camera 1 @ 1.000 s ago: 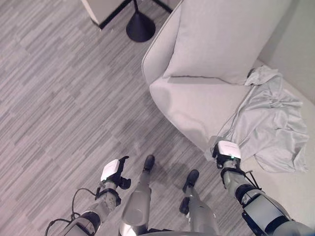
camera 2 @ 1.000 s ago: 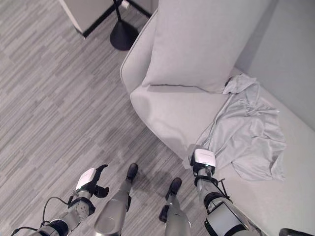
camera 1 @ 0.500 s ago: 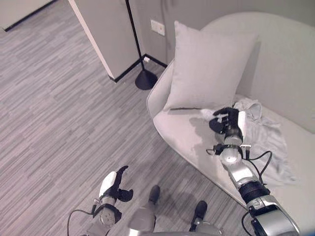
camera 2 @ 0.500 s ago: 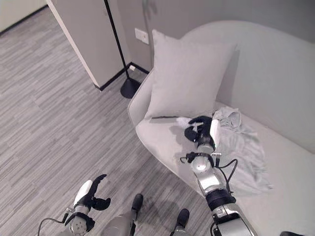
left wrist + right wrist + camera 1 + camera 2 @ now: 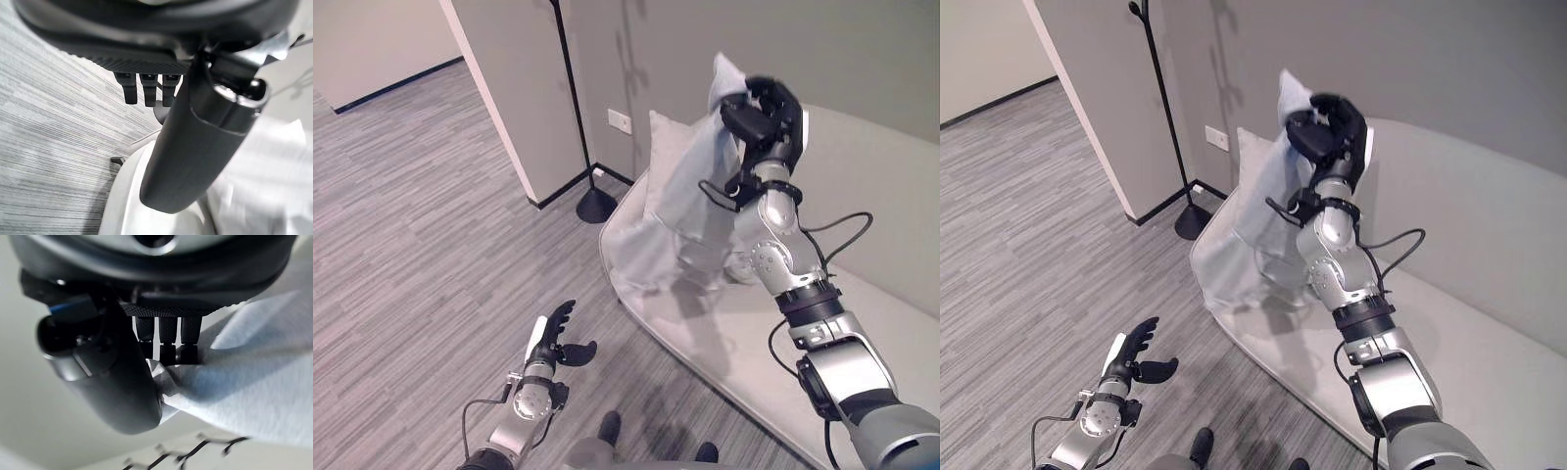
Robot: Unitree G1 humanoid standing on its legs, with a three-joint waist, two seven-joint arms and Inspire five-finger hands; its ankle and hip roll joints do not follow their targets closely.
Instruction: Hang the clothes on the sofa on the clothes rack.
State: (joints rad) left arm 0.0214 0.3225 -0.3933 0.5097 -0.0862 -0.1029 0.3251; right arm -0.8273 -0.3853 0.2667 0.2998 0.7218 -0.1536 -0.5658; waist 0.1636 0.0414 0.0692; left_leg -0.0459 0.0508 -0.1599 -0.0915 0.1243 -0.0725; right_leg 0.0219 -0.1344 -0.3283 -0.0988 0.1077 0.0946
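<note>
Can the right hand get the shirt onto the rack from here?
Probably not yet. The right hand holds the shirt high above the sofa, but the rack stands well off to its left, by the wall corner. Nothing blocks the way.

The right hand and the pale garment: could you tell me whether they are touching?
Touching. In the right wrist view, the right hand has its fingers and thumb curled round a bunched fold of the garment, pinching it.

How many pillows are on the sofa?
1. A light grey pillow leans on the sofa back, mostly behind the garment that the right hand lifts. Others may be hidden.
</note>
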